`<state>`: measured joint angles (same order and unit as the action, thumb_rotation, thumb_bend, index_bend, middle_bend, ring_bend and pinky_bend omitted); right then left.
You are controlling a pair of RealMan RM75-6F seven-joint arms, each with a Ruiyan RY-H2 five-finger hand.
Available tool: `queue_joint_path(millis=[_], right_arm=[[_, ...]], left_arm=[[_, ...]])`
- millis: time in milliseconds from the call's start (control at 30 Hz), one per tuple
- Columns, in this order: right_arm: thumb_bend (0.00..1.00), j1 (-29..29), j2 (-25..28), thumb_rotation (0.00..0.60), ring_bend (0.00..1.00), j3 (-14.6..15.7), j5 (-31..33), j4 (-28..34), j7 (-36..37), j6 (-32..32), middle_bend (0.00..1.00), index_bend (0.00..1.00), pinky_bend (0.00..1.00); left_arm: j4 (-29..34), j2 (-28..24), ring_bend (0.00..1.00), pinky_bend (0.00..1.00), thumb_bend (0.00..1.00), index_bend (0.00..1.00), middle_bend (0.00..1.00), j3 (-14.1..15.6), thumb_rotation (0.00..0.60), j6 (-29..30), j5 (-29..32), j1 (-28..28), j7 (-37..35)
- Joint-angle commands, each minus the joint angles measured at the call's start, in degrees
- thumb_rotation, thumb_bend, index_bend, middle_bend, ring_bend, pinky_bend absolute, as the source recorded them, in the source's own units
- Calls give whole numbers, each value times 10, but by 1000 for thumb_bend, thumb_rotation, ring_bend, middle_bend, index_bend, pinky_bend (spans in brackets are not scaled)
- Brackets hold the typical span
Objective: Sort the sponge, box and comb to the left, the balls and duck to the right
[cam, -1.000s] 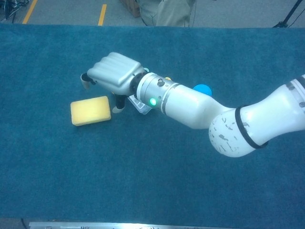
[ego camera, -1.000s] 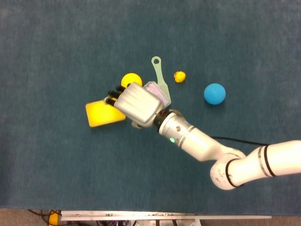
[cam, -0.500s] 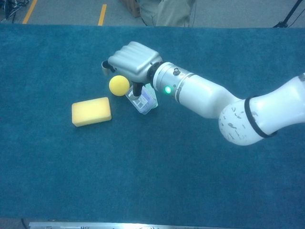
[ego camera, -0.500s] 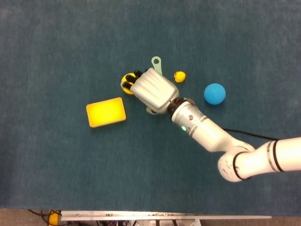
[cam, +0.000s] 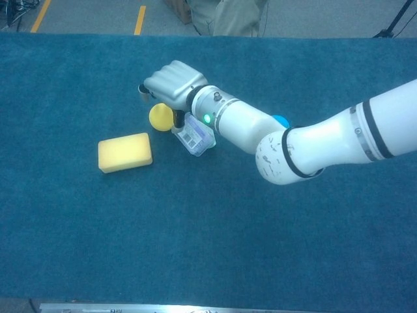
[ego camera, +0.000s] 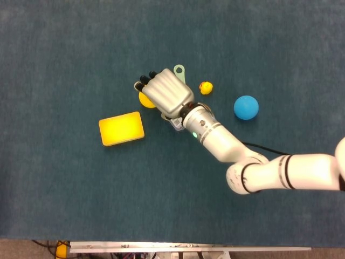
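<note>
My right hand [ego camera: 165,94] hovers over the yellow ball [ego camera: 144,100], covering its right side. In the chest view the right hand [cam: 172,83] arches above the yellow ball [cam: 161,116], thumb beside it and fingertips behind it, without a closed grip. The clear box [cam: 195,135] lies just right of the ball, under my wrist. Only the ring handle of the green comb [ego camera: 180,70] shows past the hand. The yellow sponge [ego camera: 122,128] lies to the left. The duck [ego camera: 205,87] and the blue ball [ego camera: 246,107] sit to the right. My left hand is out of sight.
Everything lies on a teal carpeted table [ego camera: 64,54]. My right forearm [cam: 313,147] crosses the table's right half. A metal rail [ego camera: 188,249] runs along the near edge.
My right hand has moved from over the sponge's right edge up and right to the yellow ball, then settled lower around it. The objects have stayed in place.
</note>
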<state>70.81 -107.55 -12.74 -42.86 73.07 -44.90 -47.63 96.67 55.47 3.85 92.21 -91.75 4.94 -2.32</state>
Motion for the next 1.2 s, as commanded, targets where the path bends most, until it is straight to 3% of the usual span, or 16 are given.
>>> queue_joint_path(millis=[33,400,633,800,1200], right_arm=[[83,11,-19,600,316,-3,15,-30,0,13,313,283,537],[85,37,-65,600,316,-13,61,-115,-8,48,324,296,537],[90,46,-83,600,396,-20,70,-144,-5,53,404,470,578],[92,43,-81,600,454,-19,58,-141,4,53,445,514,627],[92,13,-27,600,481,-22,16,-74,44,28,452,520,658]], left_arm=[[-1,-1,306,228,434,361,338,0,600,1,1,1,-1],[-2,-2,306,228,434,361,338,1,600,4,4,7,-5],[-4,-2,306,228,434,361,338,1,600,6,3,10,-10],[-5,-2,306,228,434,361,338,1,600,5,2,10,-11],[-2,-1,306,228,434,361,338,1,600,7,-2,10,-8]])
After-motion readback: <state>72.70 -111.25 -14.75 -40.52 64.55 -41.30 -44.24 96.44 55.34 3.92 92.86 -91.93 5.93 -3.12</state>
